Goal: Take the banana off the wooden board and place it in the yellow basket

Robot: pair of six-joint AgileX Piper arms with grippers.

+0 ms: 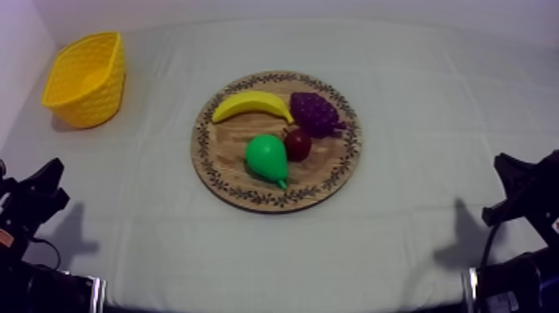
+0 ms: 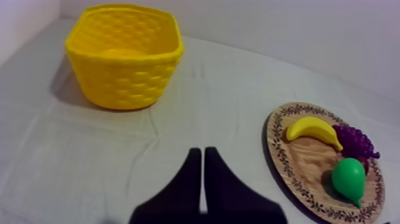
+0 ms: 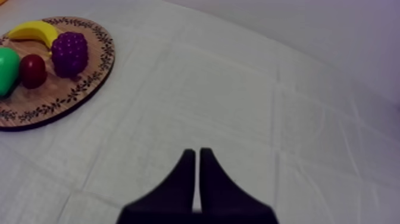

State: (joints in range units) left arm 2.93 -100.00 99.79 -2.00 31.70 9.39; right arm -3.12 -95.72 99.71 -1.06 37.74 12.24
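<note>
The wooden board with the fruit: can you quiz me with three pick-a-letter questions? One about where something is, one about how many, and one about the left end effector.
1. Where does the yellow basket stand?
A) at the left arm's side, apart from the wooden board
B) on the board
C) at the right arm's side

2. How many toy fruits lie on the board?
A) two
B) four
C) six

3. How is the left end effector?
A) open wide
B) shut on a fruit
C) shut on nothing

Answers:
1. A, since the basket stands far back at the left arm's side, well off the board.
2. B, since there are a banana, a pear, grapes and a small red fruit.
3. C, since its fingers lie together as a narrow wedge with nothing between them.
</note>
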